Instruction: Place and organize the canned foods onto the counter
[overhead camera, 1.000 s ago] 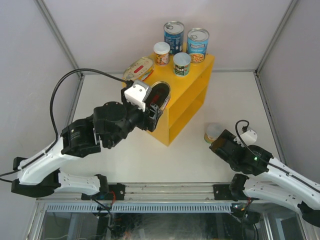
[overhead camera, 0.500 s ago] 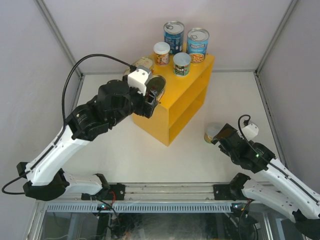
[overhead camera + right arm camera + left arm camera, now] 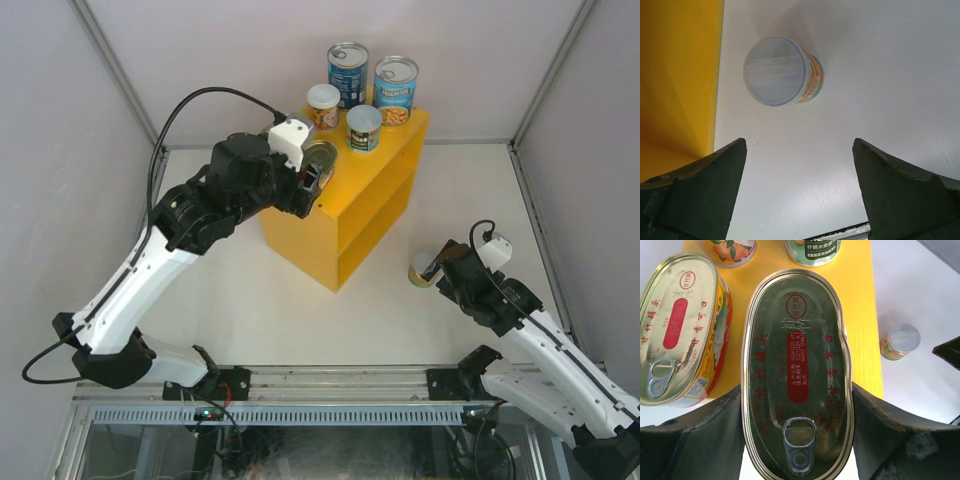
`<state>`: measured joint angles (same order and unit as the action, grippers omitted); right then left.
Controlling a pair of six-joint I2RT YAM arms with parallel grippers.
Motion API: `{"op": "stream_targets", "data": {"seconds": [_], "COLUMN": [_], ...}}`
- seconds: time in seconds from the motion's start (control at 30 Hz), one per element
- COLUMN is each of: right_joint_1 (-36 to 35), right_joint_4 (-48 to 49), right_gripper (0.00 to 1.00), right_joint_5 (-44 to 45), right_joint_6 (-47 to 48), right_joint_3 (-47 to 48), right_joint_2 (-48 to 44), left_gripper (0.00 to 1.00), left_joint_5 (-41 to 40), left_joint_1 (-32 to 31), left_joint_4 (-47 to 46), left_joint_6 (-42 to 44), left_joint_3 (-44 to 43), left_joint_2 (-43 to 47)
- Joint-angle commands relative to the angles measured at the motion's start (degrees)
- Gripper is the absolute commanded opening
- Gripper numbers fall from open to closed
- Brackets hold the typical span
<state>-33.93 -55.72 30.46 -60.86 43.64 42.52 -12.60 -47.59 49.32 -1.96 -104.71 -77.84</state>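
Note:
My left gripper point(image 3: 314, 178) point(image 3: 797, 432) is shut on a flat oval red-lettered tin point(image 3: 321, 156) point(image 3: 796, 365), holding it by its long sides over the left end of the yellow counter point(image 3: 375, 195) point(image 3: 860, 315). A second oval tin point(image 3: 682, 335) lies on the counter top just left of it. Two tall blue cans point(image 3: 348, 72) point(image 3: 396, 88) and two small pale-lidded cans point(image 3: 323, 105) point(image 3: 364, 127) stand on the counter top. A third small can point(image 3: 424, 268) point(image 3: 782, 70) stands on the table to the right of the counter. My right gripper point(image 3: 447, 268) point(image 3: 797, 150) is open just short of that can.
The counter's side wall point(image 3: 675, 75) is close to the left of the small can on the table. White enclosure walls with metal posts surround the table point(image 3: 250, 300). A black cable point(image 3: 200, 100) loops above my left arm.
My left arm has come down a little and carried the oval tin from the counter's front face over its top. My right gripper has moved forward toward the small can.

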Motion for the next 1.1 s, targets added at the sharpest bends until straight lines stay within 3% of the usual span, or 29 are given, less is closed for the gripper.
{"op": "stream_targets", "data": {"seconds": [0.0, 0.63, 0.73, 0.9, 1.07], "right_joint_1": [2.08, 4.93, 5.01, 5.08, 5.07], "right_joint_4": [4.47, 9.51, 9.55, 9.47, 9.1], "right_gripper": [0.86, 0.86, 0.87, 0.87, 0.87], "right_joint_5": [-1.64, -4.38, -4.4, -4.44, -4.44], "right_joint_6": [3.99, 6.52, 6.57, 6.74, 6.56], "right_joint_3": [-0.28, -0.55, -0.57, -0.52, -0.56], "right_joint_2": [1.05, 6.72, 6.91, 6.96, 6.78], "left_gripper": [0.0, 0.02, 0.25, 0.56, 0.65], "left_joint_5": [3.76, 9.39, 9.49, 9.78, 9.9], "left_joint_1": [2.07, 8.24, 8.42, 8.48, 8.44], "left_joint_4": [-6.26, -10.47, -11.42, -12.66, -12.29], "left_joint_6": [1.78, 1.63, 1.47, 1.09, 0.9], "left_joint_3": [-4.59, -3.27, -2.18, -0.78, -0.74], "left_joint_2": [-0.75, -3.74, -3.23, -2.88, -3.01]}}
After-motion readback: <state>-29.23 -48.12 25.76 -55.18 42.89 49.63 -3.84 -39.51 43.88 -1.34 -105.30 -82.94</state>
